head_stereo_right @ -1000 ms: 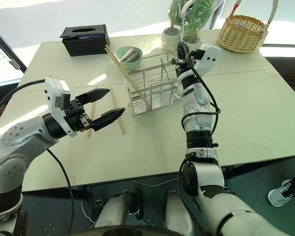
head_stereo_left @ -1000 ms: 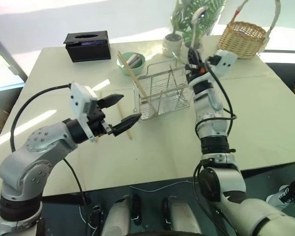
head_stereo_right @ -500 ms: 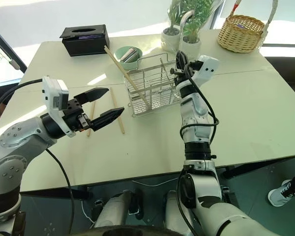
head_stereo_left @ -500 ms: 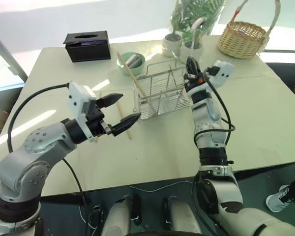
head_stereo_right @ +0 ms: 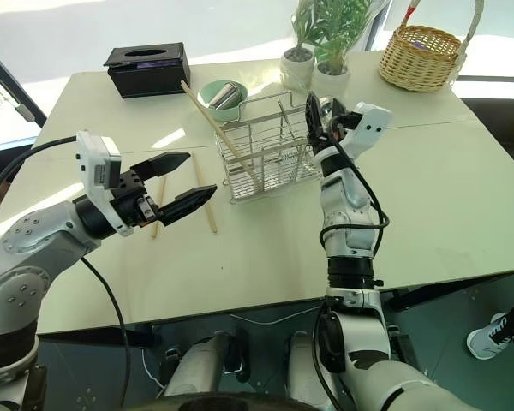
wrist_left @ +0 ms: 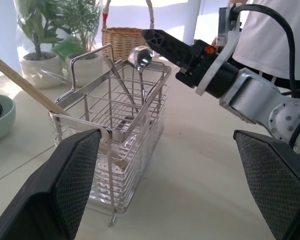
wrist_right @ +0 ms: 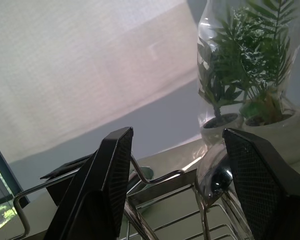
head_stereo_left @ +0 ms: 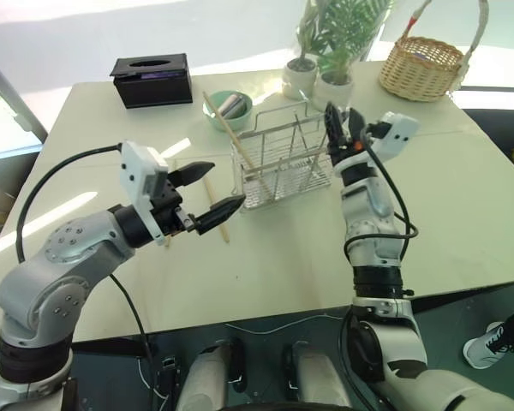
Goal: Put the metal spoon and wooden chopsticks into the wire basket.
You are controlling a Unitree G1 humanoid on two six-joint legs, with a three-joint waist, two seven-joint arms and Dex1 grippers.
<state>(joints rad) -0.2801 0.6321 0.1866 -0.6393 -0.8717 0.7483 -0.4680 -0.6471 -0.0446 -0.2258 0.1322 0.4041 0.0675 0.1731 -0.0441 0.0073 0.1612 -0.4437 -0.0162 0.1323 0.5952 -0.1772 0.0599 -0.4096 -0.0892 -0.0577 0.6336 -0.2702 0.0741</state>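
Head views: wire basket mid-table, one of the wooden chopsticks leaning inside, two others flat at its 8 o'clock. Left wrist view: metal spoon upright in basket; left gripper spread, empty. Right wrist view: right gripper parted, empty, beside spoon bowl.

Metal spoon upright in wire basket

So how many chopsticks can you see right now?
3. One chopstick leans in the wire basket, its top sticking out toward the green bowl; the other two chopsticks lie flat on the table left of the basket.
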